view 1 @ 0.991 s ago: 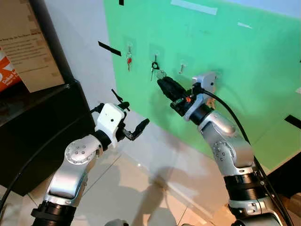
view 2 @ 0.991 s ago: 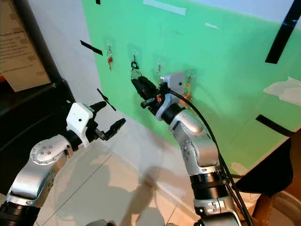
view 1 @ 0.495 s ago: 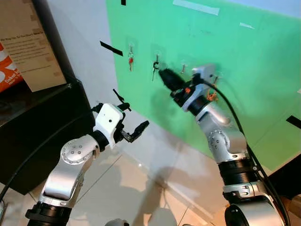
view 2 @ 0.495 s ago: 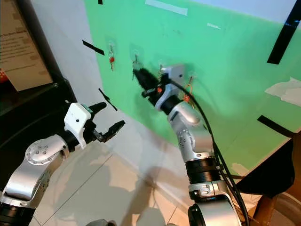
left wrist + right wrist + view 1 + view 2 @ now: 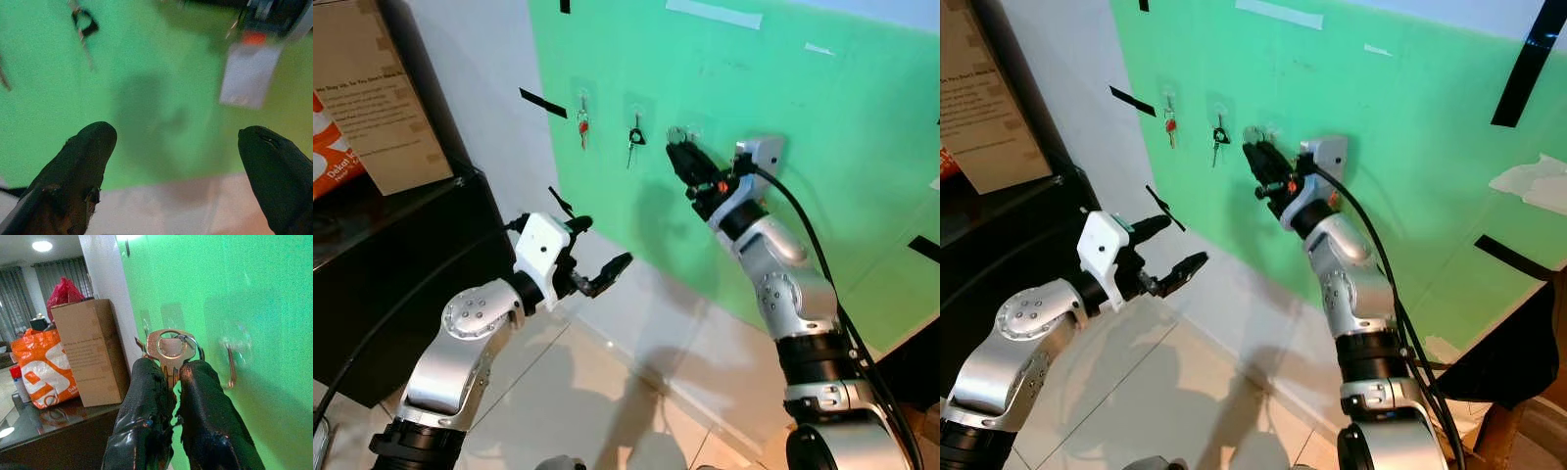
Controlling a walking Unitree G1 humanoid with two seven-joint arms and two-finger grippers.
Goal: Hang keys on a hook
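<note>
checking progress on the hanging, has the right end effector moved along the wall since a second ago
Yes. The right end effector, shut on a key, has shifted rightward from the black key's hook to the next hook.

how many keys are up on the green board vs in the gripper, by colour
Red-tagged key hanging on a hook: 1
Black-headed key hanging on a hook: 1
Brass key on a ring, pinched in the right gripper near a free hook: 1
Orange-tagged key hanging on a hook: 1
Total: 4 keys

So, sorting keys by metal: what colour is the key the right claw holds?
Coppery gold key, with a silver ring; the right wrist view shows it best.
</note>
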